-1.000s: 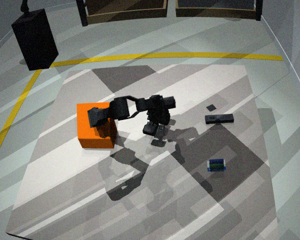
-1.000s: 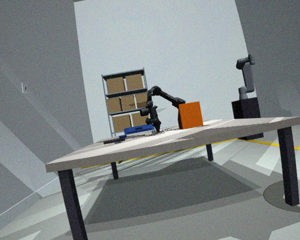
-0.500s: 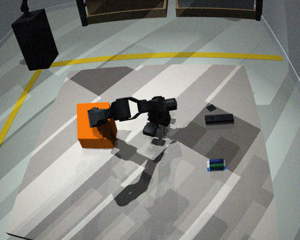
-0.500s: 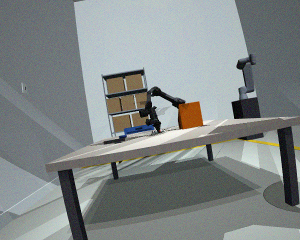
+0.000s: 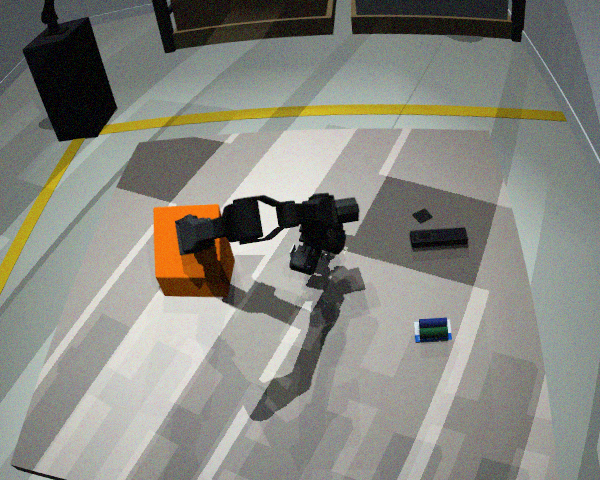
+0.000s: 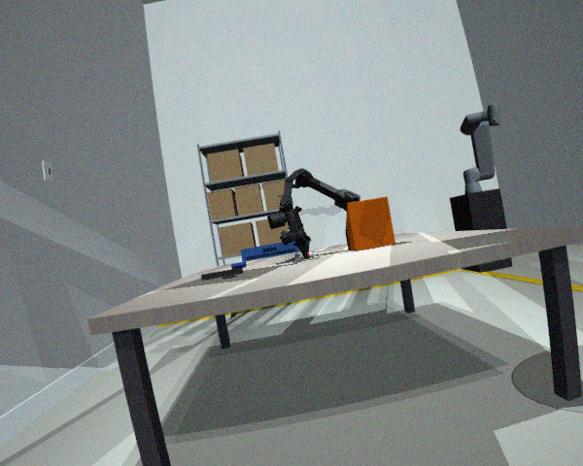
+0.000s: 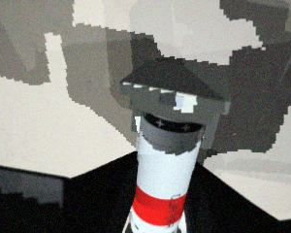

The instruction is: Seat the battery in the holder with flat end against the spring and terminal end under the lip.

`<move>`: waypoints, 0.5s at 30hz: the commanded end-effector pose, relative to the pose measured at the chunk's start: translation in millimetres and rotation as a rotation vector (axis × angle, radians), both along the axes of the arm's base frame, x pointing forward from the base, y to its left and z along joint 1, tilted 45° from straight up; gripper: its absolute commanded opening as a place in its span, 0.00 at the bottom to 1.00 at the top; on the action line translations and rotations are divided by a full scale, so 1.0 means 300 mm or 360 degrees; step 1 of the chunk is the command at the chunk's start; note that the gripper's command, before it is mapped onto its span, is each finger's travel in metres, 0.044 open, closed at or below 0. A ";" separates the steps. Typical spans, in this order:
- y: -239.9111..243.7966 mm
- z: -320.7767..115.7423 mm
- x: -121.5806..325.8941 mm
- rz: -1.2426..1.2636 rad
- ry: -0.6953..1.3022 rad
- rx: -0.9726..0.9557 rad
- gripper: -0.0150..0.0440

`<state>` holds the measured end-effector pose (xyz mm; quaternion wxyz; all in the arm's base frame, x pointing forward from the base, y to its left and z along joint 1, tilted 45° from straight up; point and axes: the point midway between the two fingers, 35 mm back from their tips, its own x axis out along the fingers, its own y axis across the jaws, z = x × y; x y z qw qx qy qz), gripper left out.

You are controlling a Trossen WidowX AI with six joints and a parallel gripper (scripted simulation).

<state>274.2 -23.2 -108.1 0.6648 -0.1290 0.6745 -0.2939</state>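
Wrist view – the gripper (image 5: pixel 321 264) (image 6: pixel 307 253) (image 7: pixel 163 165) is closed in narrow on the battery (image 6: pixel 308 254) (image 7: pixel 165 167), a finger along each side. White sleeve, red band, dark band with plus marks at the far end. That plus end runs up to the grey holder (image 7: pixel 152 99), and the holder's end piece hides the terminal, so I'd guess it's at or under the lip. Can't tell if it's fully in. The spring end is out of sight, so no call on flat or straight.

Handling, my read: stiff, fairly heavy for its size, smooth sleeve, round sides. Will want to roll or pivot if pinched off-centre. Best hold is mid-body across the full width, pads level, light squeeze. The body can take it; the lip looks like the weak part. Ease the flat end down against the spring – don't lever the lip – then open evenly so neither pad drags it out.

Top view – arm reaches out from the orange block (image 5: pixel 186 286) (image 6: pixel 369 225), wrist hiding the battery. Black bar (image 5: pixel 439 238) and the blue and green cylinders (image 5: pixel 433 333) sit well apart.

Exterior view – red speck of battery right at the fingertips, low by the table (image 6: pixel 331 278). Too small to judge tilt.
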 end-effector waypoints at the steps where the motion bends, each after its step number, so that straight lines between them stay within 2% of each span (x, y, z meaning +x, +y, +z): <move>1: 0.001 0.004 0.007 0.0008 0.0009 -0.0001 0.39; 9: 0.002 0.004 0.006 0.0007 0.0010 -0.0001 0.39; 13: 0.002 0.004 0.006 0.0007 0.0010 -0.0001 0.56; 15: 0.003 0.005 0.006 0.0007 0.0010 -0.0001 0.56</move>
